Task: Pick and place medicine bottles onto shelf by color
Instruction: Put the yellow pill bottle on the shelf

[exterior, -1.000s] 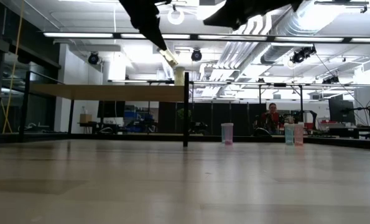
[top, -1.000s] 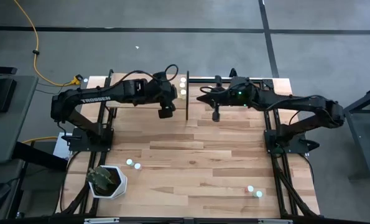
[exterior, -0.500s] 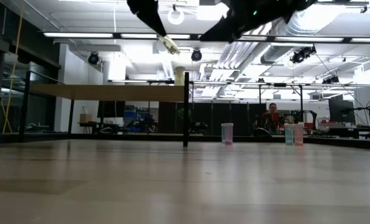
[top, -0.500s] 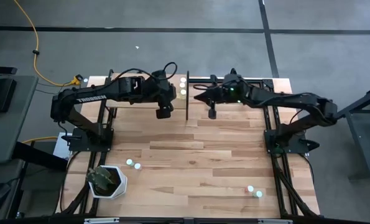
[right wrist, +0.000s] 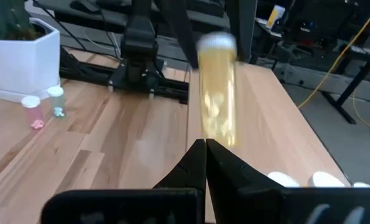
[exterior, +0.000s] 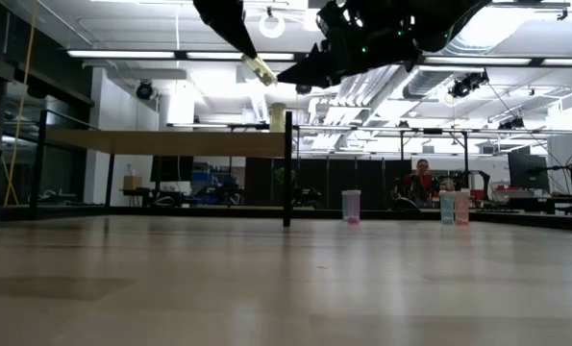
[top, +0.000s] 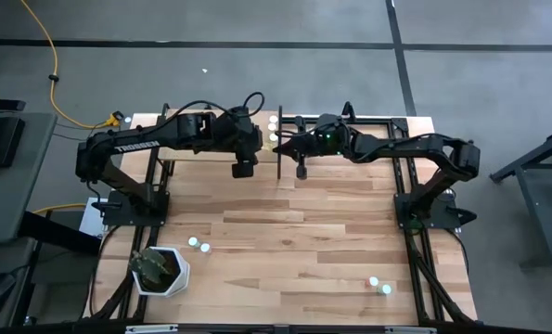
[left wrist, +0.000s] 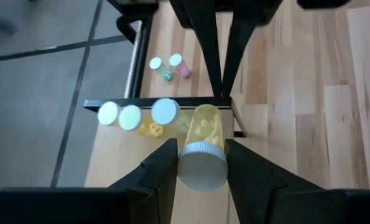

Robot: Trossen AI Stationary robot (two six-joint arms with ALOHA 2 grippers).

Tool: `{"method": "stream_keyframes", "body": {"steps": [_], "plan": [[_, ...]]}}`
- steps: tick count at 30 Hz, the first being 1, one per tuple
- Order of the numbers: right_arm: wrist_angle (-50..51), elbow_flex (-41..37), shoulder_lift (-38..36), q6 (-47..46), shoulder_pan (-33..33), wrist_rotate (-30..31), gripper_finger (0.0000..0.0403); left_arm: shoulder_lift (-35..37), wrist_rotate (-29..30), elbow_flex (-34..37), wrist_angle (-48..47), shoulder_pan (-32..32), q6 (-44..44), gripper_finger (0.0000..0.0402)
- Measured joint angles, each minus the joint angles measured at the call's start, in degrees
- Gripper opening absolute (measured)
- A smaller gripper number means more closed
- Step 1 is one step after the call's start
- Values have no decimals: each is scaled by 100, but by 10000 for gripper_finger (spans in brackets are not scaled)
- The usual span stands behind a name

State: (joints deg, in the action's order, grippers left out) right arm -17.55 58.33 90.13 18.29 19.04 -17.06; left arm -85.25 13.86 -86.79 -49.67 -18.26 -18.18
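Note:
My left gripper (left wrist: 200, 148) hangs over the right end of the shelf (exterior: 170, 144), shut on a yellow medicine bottle (left wrist: 204, 134) with a white cap. Three white-capped bottles (left wrist: 130, 117) stand on the shelf board under it. My right gripper (right wrist: 204, 147) is shut and points almost level at that bottle (right wrist: 217, 106) from the table's right. In the low view its tips (exterior: 286, 85) sit just beside the bottle (exterior: 261, 69). My left gripper pinches the yellow bottle between its two fingers at the cap end (left wrist: 202, 163), the body sticking out beyond the fingertips. The fingers slant down toward the table's right. The bottle is tilted, clear of the shelf. My right gripper's shut tips are very near the bottle's lower end (right wrist: 221, 138); I cannot tell whether they touch.
Two bottles (top: 199, 245) stand near a white plant pot (top: 160, 271) at the near left. Two more bottles (top: 379, 285) stand at the near right. A black shelf post (exterior: 287, 168) rises below both grippers. A person (exterior: 420, 178) sits in the room behind.
My right gripper has moved down and toward the table's left, closing in on the bottle that my left gripper holds. My left gripper has risen a little with the bottle, still tilted the same way.

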Motion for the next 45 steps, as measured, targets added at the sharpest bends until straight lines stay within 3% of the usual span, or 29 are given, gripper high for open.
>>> {"method": "stream_keyframes", "body": {"steps": [33, 40, 45], "plan": [[-8, 0, 173, -20, -7, 12, 0, -302, -315, 14, 525, -35, -62, 113], [-30, 0, 170, -20, -10, 11, 0, -324, -835, 14, 813, -172, 121, 113], [-27, 0, 170, -20, -4, 49, 0, -324, -877, 14, 812, -206, 161, 113]]}}
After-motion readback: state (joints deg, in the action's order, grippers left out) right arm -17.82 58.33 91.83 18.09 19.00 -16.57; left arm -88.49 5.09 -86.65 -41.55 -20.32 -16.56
